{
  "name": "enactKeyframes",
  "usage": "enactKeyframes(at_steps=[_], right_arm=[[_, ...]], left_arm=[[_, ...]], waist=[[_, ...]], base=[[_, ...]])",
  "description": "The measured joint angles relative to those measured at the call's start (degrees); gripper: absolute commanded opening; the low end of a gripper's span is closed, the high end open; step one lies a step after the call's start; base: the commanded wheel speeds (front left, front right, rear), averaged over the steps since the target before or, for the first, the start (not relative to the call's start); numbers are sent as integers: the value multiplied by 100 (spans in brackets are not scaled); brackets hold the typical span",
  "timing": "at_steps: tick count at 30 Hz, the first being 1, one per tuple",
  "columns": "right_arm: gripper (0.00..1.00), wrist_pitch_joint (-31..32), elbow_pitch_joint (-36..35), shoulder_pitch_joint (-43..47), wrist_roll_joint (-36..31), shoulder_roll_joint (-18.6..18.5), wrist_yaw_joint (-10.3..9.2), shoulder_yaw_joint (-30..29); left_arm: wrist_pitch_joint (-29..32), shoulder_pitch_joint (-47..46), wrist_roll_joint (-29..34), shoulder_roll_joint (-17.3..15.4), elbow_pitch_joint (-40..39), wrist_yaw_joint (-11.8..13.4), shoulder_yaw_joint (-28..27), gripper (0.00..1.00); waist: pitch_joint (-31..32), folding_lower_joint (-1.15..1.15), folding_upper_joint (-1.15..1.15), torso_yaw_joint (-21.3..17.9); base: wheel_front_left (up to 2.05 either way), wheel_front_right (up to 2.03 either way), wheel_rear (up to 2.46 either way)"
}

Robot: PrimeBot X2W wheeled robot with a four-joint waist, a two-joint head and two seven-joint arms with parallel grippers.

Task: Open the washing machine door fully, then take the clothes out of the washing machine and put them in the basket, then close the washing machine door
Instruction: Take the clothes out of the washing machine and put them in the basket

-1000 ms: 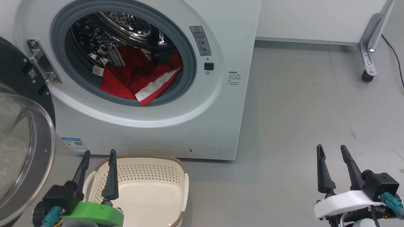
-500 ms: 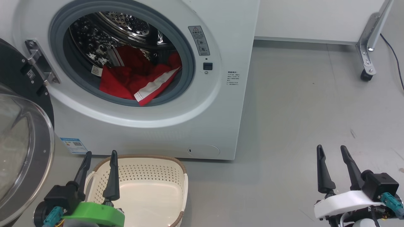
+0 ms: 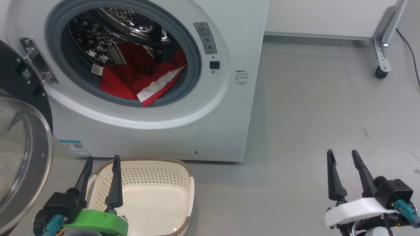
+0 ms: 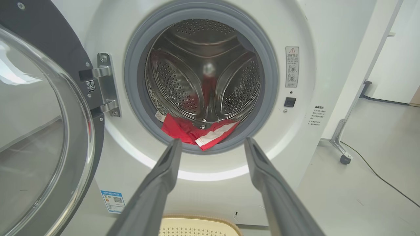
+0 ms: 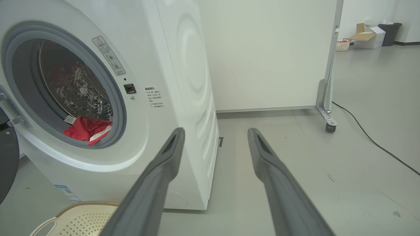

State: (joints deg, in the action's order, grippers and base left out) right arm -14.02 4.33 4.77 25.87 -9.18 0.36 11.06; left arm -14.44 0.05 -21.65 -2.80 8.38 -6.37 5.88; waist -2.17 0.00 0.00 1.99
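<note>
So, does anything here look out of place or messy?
Only mildly: the crumpled red garment with white stripes lies low in the white front-loading washing machine, one corner spilling onto its grey rubber seal. Nothing looks damaged.

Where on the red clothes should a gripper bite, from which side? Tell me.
Probably take the clothes by the white-striped flap hanging onto the grey seal, coming straight in through the open front. That flap juts nearest, clear of the drum.

Bright, even light is filling every view. Reflections are glazing the washing machine door (image 3: pixel 19 157) at nine o'clock; wrist-view edges are bowing straight lines.
</note>
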Motion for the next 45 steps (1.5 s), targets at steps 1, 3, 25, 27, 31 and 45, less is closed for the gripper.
enactKeyframes(at_steps=[1,3,25,27,31,45], right_arm=[[100,0,-11,-2,0,5,0,8],[100,1,-31,-3,-1,10,0,31],[100,67,-296,-371,-81,167,35,411],[100,67,-318,-519,-85,222,75,475],[100,67,-308,-656,-88,305,110,546],[100,52,-203,-1015,-70,508,202,653]], left_arm=[[0,0,0,0,-3,0,-4,100],[0,0,0,-2,-9,0,-8,100],[1036,-1223,134,-525,-275,204,-304,100],[1351,-1666,-37,-635,-245,249,-510,100],[1785,-2278,-320,-740,-79,326,-791,100],[2983,-4048,-398,-1363,820,800,-1140,100]], waist=[[-27,0,0,-9],[-92,0,0,-32],[-1373,0,0,-721],[-1584,0,0,-896],[-1841,0,0,-1166],[-2594,0,0,-2157]], base=[[0,0,0],[0,0,0],[0,0,0],[0,0,0],[0,0,0],[0,0,0]])
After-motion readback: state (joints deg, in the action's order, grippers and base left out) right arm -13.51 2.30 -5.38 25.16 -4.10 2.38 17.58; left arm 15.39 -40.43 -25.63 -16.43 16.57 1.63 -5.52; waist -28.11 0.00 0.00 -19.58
